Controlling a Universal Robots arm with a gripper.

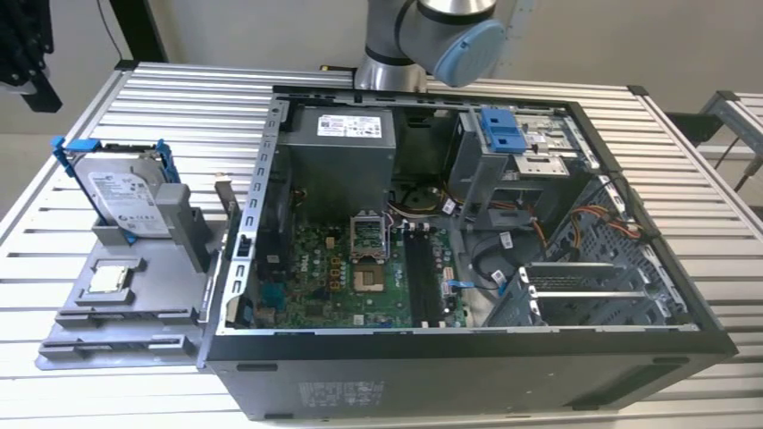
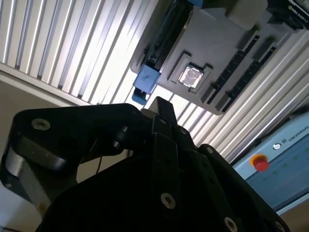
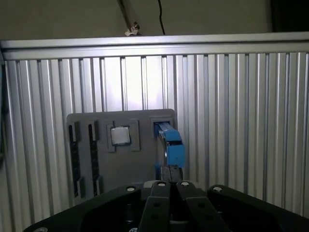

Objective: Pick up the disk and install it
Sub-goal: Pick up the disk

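The disk (image 1: 124, 202) stands on edge in a slot of the grey holder (image 1: 120, 331), at the exterior view's left, beside the open computer case. It is silver-grey with a white label and a blue bracket around it. In both wrist views the disk shows edge-on (image 3: 168, 141) (image 2: 147, 81), some way beyond my gripper (image 3: 170, 183) (image 2: 162, 104). The gripper's fingers are shut together with nothing between them, and they are apart from the disk.
A small square processor chip (image 3: 120, 135) (image 1: 110, 278) lies in the holder beside the disk. The open computer case (image 1: 477, 349) shows its motherboard (image 1: 357, 268) and a drive bay with a blue latch (image 1: 503, 130). The robot arm (image 1: 435, 36) rises behind it. The table (image 1: 155, 98) is ribbed metal.
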